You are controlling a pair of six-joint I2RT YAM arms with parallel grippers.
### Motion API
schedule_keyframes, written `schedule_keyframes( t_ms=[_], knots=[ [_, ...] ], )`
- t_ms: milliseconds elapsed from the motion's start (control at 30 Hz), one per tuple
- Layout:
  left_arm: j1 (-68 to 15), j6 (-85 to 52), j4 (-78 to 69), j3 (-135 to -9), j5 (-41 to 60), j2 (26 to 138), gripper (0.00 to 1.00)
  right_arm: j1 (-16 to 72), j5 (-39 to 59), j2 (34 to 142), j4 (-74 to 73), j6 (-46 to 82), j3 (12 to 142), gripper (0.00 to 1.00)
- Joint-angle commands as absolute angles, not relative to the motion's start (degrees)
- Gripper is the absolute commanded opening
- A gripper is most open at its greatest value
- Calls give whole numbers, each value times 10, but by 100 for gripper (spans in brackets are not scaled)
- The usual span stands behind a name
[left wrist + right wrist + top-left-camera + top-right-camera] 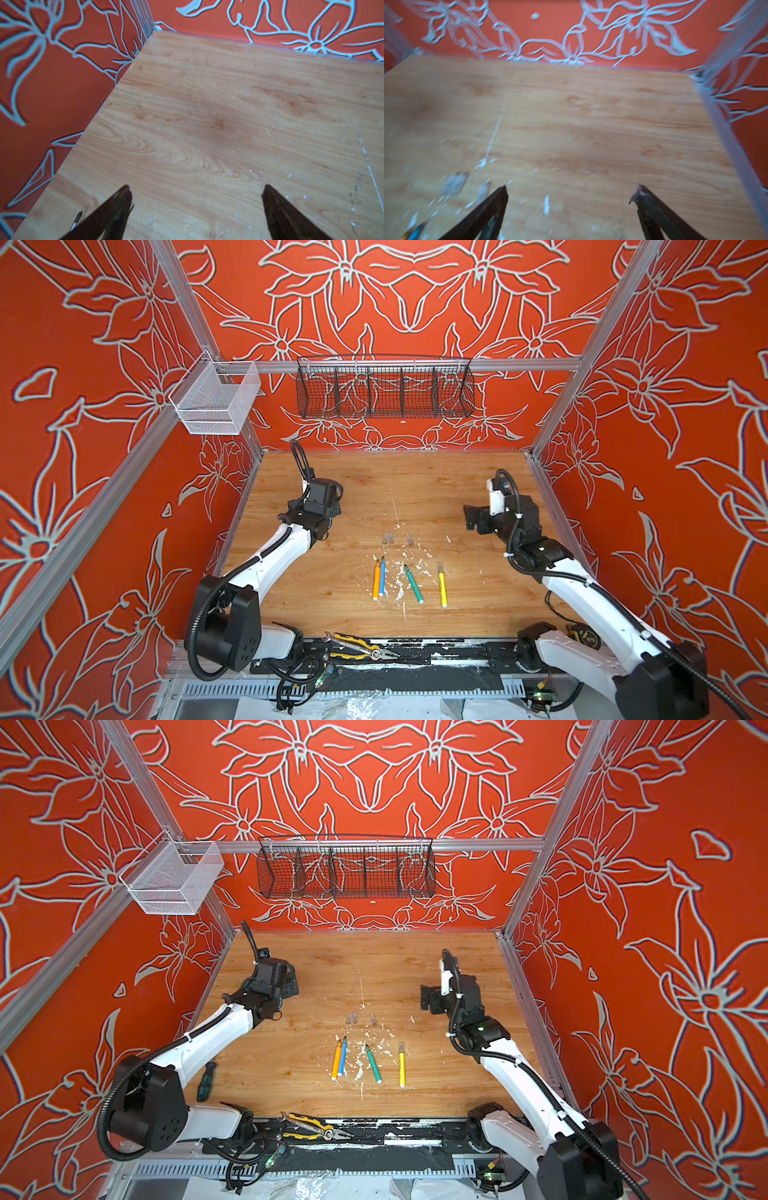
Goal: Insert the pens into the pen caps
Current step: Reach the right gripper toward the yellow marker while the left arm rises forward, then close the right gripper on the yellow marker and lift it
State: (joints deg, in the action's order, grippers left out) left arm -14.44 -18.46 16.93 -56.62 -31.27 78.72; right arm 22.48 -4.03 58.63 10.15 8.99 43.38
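My left gripper [195, 193] and right gripper [572, 193] gape wide, holding nothing. In a top view the pens [414, 584] lie lower centre, caps [388, 538] just above. I'd pinch the lone yellow pen [442, 585] mid-barrel, squarely.

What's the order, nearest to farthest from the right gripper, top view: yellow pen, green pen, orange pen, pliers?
From the right gripper:
1. Yellow pen, row's right end.
2. Green pen, mid-row.
3. Orange pen, row's left end.
4. Pliers, at the front.

Both arms bent and well apart; left hand [195, 192] and right hand [572, 190] empty, jaws wide apart.
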Motion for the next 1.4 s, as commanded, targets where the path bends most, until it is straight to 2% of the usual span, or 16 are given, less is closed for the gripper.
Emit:
schedule_keyframes(
  t_ms=[0, 167, 267, 367, 433, 600, 833, 1133, 1367],
  knots=[
    [-163, -225, 305, -613, -272, 792, 97, 284, -29, 603, 253, 150, 465, 95],
    [-170, -210, 368, -673, -154, 785, 97, 356, 17, 665, 309, 210, 489, 81],
    [-170, -196, 380, -690, -101, 779, 97, 403, 51, 723, 301, 229, 495, 70],
    [-170, -189, 377, -692, -85, 769, 97, 431, 67, 780, 292, 262, 503, 47],
    [-170, -183, 373, -690, -81, 767, 97, 435, 85, 808, 277, 281, 501, 41],
    [-171, -173, 369, -687, -85, 771, 97, 439, 100, 847, 271, 307, 499, 40],
    [-170, -174, 365, -686, -81, 780, 97, 440, 48, 861, 336, 310, 494, 40],
    [-171, -172, 375, -693, -86, 782, 97, 440, -55, 845, 422, 311, 509, 41],
    [-170, -174, 365, -690, -47, 774, 97, 441, -54, 818, 414, 317, 496, 44]
  ],
)
